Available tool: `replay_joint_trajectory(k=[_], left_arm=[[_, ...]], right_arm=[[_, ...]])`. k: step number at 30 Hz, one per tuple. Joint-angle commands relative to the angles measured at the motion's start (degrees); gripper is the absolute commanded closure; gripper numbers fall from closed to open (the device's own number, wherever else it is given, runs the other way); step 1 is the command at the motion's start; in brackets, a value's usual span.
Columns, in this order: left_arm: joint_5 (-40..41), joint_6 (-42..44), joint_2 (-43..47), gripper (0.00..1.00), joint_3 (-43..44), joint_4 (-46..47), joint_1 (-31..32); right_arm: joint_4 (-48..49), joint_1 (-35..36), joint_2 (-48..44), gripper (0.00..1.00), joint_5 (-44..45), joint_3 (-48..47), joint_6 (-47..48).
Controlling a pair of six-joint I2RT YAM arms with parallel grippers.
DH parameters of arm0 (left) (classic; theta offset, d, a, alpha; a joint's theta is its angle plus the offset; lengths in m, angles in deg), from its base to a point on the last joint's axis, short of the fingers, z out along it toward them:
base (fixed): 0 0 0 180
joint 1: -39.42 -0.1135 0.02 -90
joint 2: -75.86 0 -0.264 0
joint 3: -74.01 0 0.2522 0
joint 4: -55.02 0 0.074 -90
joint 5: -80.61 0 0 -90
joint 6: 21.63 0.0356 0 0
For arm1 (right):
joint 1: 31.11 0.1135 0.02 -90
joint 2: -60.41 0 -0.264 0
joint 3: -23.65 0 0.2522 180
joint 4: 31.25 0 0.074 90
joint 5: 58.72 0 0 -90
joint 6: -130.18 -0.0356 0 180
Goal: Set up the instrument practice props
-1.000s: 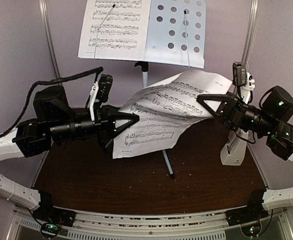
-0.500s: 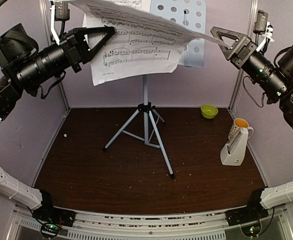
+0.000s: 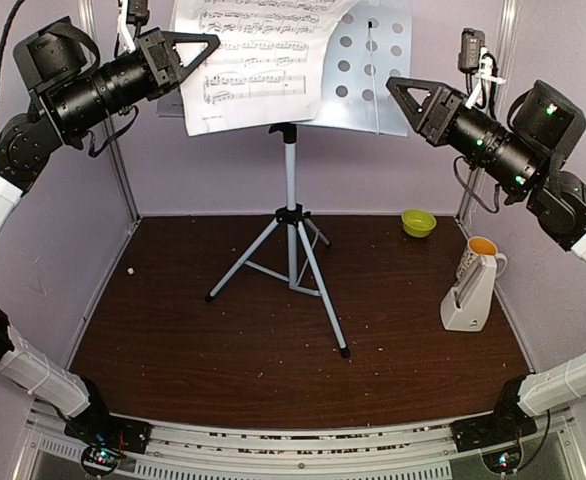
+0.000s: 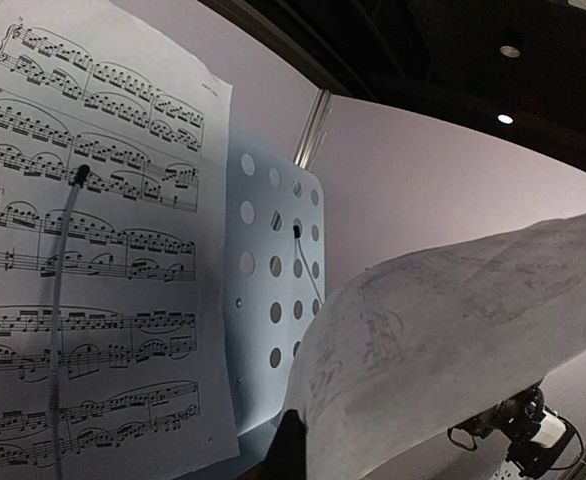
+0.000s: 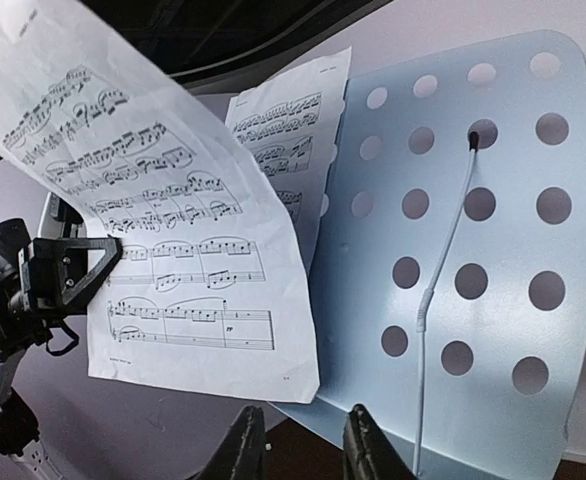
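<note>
**Second sheet held up at the music stand**

Pinches the left edge of a loose sheet (image 3: 258, 60) with the left gripper (image 3: 211, 40), pressed together on the paper. Holds it high, in front of the left half of the perforated plate (image 3: 368, 70) of the music stand (image 3: 290, 200), with the paper curved and the lower corner free. Behind it, flat on the plate, a second sheet (image 5: 283, 130). Holds the right gripper (image 3: 393, 85) a little spread and empty, in front of the right edge of the plate, not touching. Tripod feet in the middle of the tabletop (image 3: 223, 340). Near the right edge, upright, the metronome (image 3: 468, 295); just behind it a mug (image 3: 483, 248); further back a green bowl (image 3: 418, 222).
</note>
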Motion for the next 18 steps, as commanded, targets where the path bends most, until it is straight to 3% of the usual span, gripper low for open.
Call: replay_joint_trajectory(k=[1,8,12,18], left_arm=[[-4.9,-2.5,-0.3,1.00,0.8,2.4,-0.1],[-6.8,-2.5,-2.1,1.00,1.0,1.4,0.0],[-7.9,-2.2,-2.9,1.00,1.1,1.0,0.0],[-7.7,1.6,-3.2,1.00,3.0,0.8,0.3]], right_arm=[[3.9,0.7,1.2,0.73,-10.3,0.5,-1.7],[9.7,2.7,8.2,0.60,-12.4,-12.5,-2.3],[10.9,2.9,15.7,0.59,-12.1,-22.9,-1.9],[8.1,1.8,26.4,0.53,-4.1,-37.8,2.6]])
